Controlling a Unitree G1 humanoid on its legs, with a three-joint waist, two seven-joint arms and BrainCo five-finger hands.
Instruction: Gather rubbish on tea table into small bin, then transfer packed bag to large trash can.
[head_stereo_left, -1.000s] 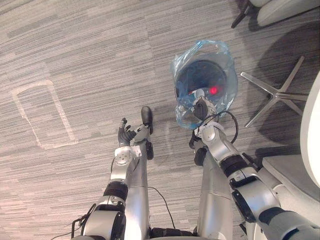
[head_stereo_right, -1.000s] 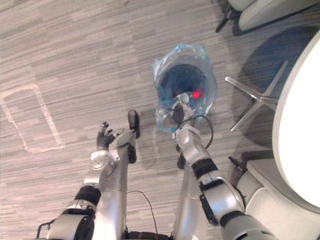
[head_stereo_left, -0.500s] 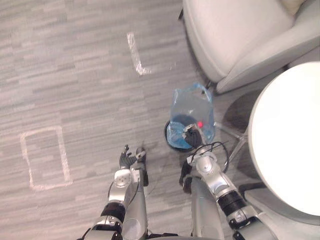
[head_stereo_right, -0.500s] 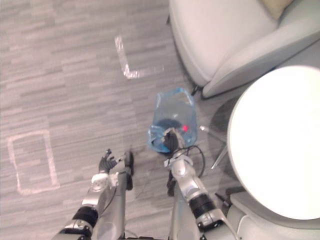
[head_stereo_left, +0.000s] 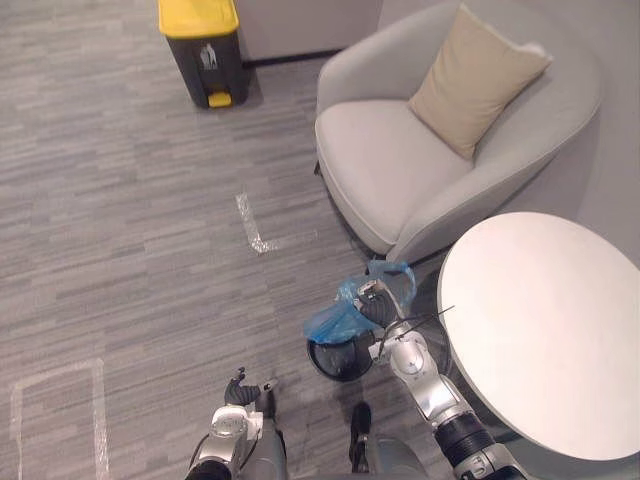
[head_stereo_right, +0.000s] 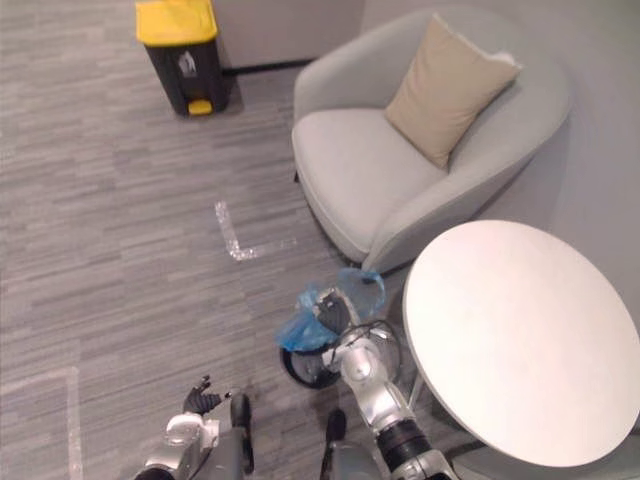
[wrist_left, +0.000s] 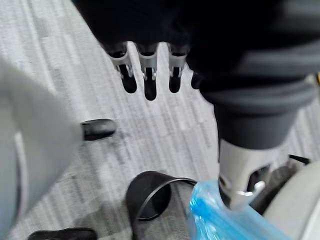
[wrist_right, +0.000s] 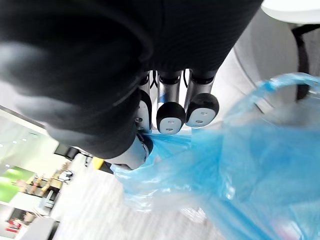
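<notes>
My right hand (head_stereo_left: 372, 303) is shut on the gathered top of a blue plastic bag (head_stereo_left: 335, 320); in the right wrist view its fingers (wrist_right: 170, 115) curl round the blue film (wrist_right: 235, 165). The bag hangs just over the small black bin (head_stereo_left: 335, 362), which stands on the floor by the round white tea table (head_stereo_left: 545, 330). My left hand (head_stereo_left: 240, 392) is low and open, with nothing in it, its fingers (wrist_left: 145, 75) straight over the carpet. The large dark trash can with a yellow lid (head_stereo_left: 200, 45) stands far off, at the back left.
A grey armchair (head_stereo_left: 400, 160) with a beige cushion (head_stereo_left: 475, 80) stands behind the bag and the table. White tape marks (head_stereo_left: 255, 225) lie on the grey carpet between me and the trash can.
The camera has swung up from the floor, bringing the armchair, the table and the yellow-lidded can into view. My right hand has raised the blue bag out of the small bin.
</notes>
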